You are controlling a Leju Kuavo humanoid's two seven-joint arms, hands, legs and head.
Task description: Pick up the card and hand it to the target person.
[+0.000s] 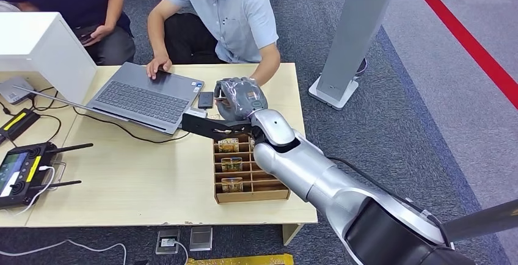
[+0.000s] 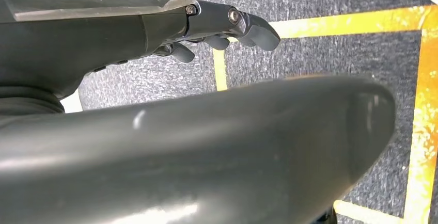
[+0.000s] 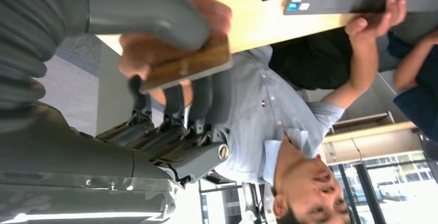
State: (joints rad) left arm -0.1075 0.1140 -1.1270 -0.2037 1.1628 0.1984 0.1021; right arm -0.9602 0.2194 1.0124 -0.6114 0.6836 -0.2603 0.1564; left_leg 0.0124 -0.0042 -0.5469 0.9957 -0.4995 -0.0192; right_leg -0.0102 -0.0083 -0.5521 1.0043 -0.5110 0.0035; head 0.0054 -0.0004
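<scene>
Right hand, head view: right hand [image 1: 239, 99] raised over the desk [image 1: 153, 179] near its far right corner, above the wooden divider tray [image 1: 250, 188], close to the person in the light blue shirt [image 1: 235, 14].
Card, right wrist view: card [image 3: 187, 64] pinched between thumb [image 3: 150, 10] and fingers [image 3: 201, 97]; a person's fingers [image 3: 137, 53] already touch it.
Handover advice: hold steady, loosen only once the person's grip looks firm; an early release risks dropping it into the tray.
Left hand, left wrist view: left hand [image 2: 222, 28] hangs over carpet, fingers loosely curled, holding nothing.
</scene>
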